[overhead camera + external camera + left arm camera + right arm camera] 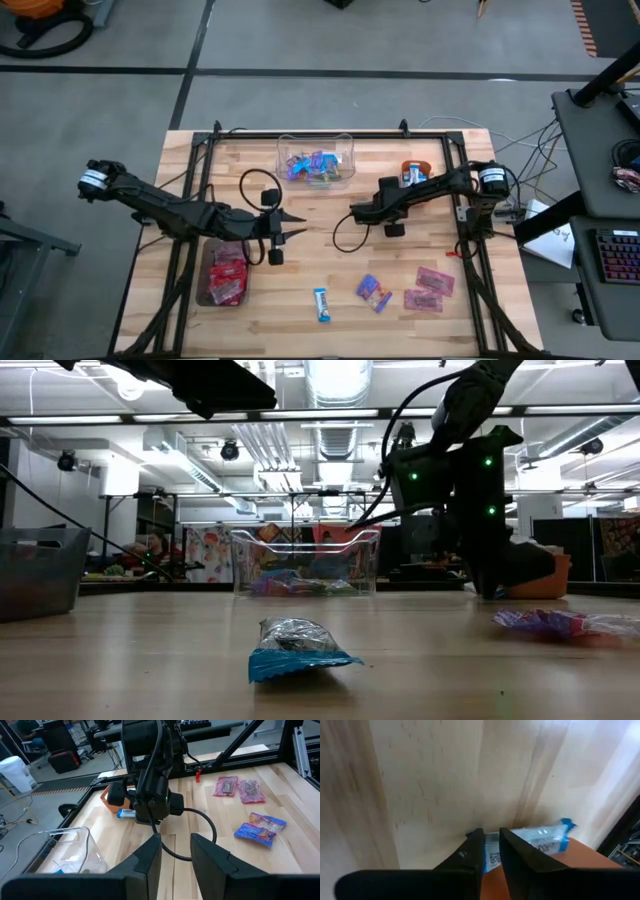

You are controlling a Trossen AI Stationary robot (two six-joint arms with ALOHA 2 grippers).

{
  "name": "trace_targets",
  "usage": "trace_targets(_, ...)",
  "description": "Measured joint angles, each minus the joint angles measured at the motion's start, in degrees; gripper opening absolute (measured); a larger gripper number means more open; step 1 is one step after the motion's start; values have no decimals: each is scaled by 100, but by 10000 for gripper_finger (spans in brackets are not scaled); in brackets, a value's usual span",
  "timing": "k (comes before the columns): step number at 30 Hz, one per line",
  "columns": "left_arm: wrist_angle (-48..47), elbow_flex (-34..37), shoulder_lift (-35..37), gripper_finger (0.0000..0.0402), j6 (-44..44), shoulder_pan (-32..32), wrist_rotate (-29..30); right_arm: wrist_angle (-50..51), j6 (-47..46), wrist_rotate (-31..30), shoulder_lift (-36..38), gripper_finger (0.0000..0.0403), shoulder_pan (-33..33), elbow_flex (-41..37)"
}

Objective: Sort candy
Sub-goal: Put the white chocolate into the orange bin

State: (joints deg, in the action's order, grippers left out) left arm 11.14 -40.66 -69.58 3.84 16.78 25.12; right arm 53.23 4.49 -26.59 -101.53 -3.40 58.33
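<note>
My right gripper points down at the left rim of the small orange bowl, shut on a blue-and-white candy. In the low view its fingers stand just left of the bowl. My left gripper hovers open over the middle of the table, pointing right and holding nothing. Loose candies lie flat on the wood: a blue-and-white one, a purple-blue pair and pink ones. My right gripper pinches the blue-and-white candy near one end between its two fingers, coming from above and lying across the packet. The rest of the packet stretches out over the orange bowl; whether it rests on the bowl, I cannot tell.
A clear plastic box holding several candies stands at the far middle. A dark tray with red candies sits near the left. Black frame rails run along both sides of the table. A cable loop hangs from the right arm.
</note>
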Motion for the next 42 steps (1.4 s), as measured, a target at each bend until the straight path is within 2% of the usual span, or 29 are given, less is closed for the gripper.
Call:
trace_targets(3, 4, 0, 0, 88, -2, 0, 0, -57, 55, 112, -34, 35, 0, -4)
trace_targets(9, 4, 0, 0, 88, -33, 0, 0, -576, -53, 1325, 261, 11, 282, 67)
trace_targets(13, 21, 0, 0, 88, -45, 0, 0, -706, -429, 1470, 839, 9, 599, 72)
trace_targets(16, 74, 0, 0, 88, -61, 0, 0, -741, -1091, 1394, 1338, 9, 695, 78)
trace_targets(19, 108, 0, -16, 88, -79, 0, 2, -683, -2377, 1489, 1767, 9, 717, 61)
trace_targets(23, 229, 0, -101, 88, -95, 0, 2, -666, -3809, 2448, 2292, 13, 552, 42)
trace_targets(26, 370, 0, -222, 88, -114, 0, 2, -640, -4694, 2502, 2530, 32, 544, 37)
trace_targets(31, 929, 0, -447, 88, -161, -7, 2, -491, -5820, 1911, 2592, 92, 554, -47)
trace_targets(38, 917, 0, -496, 88, -160, -7, 121, 76, -6737, 1690, 2000, 184, 560, -94)
trace_targets(42, 881, 0, -496, 88, -160, -7, 198, 38, -7151, 1454, 1595, 204, 564, -98)
